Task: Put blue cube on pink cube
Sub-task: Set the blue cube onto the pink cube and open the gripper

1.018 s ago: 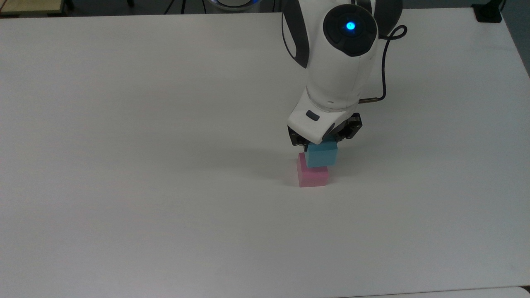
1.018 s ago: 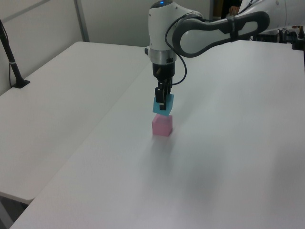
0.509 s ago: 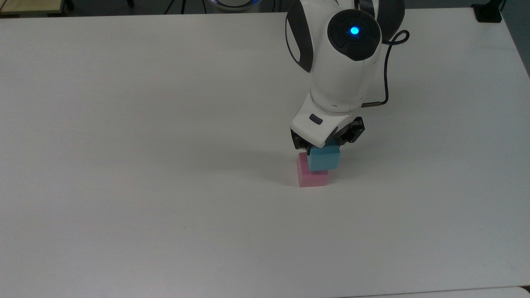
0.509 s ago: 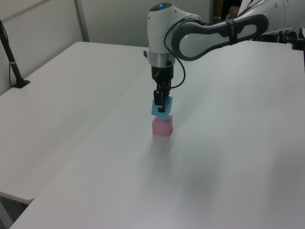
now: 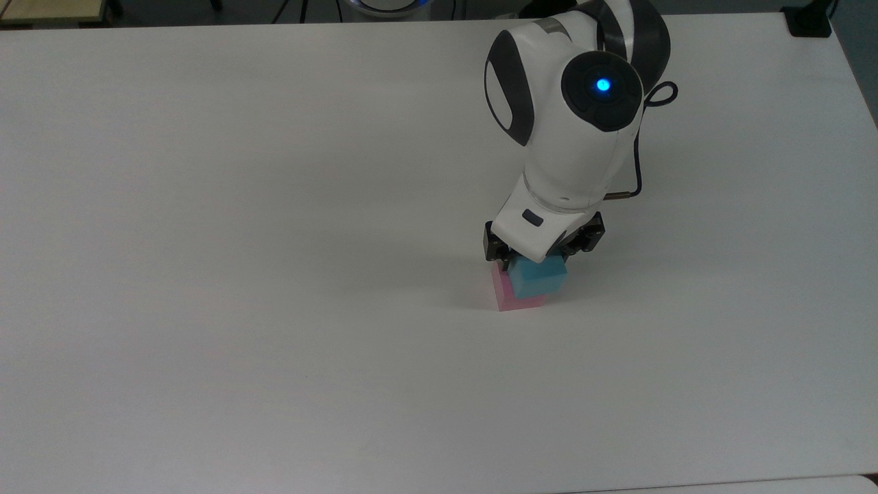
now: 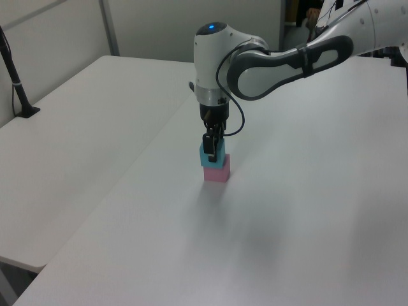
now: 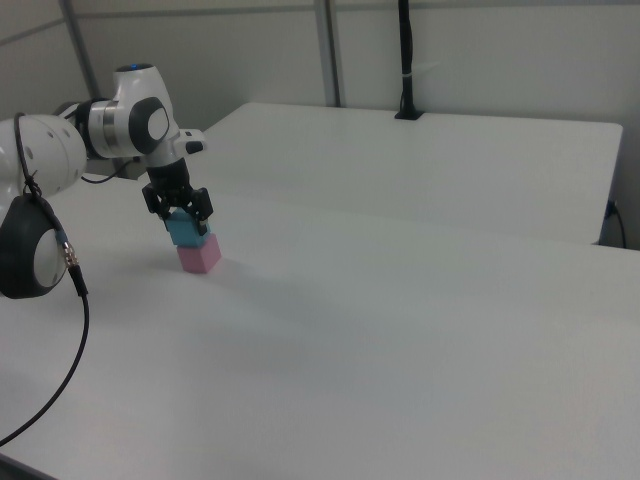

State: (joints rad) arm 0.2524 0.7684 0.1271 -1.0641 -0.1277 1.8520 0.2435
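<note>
**Three cameras around one white worktop**

The top view looks steeply down on the worktop (image 5: 274, 274), with the arm (image 5: 569, 137) entering from the upper right of the frame. The left view stands lower and off to one side, the arm reaching in from its upper right. The right view faces it from the opposite side, the arm at its left edge. All three share the stacked cubes (image 6: 215, 164) mid-worktop.
</note>
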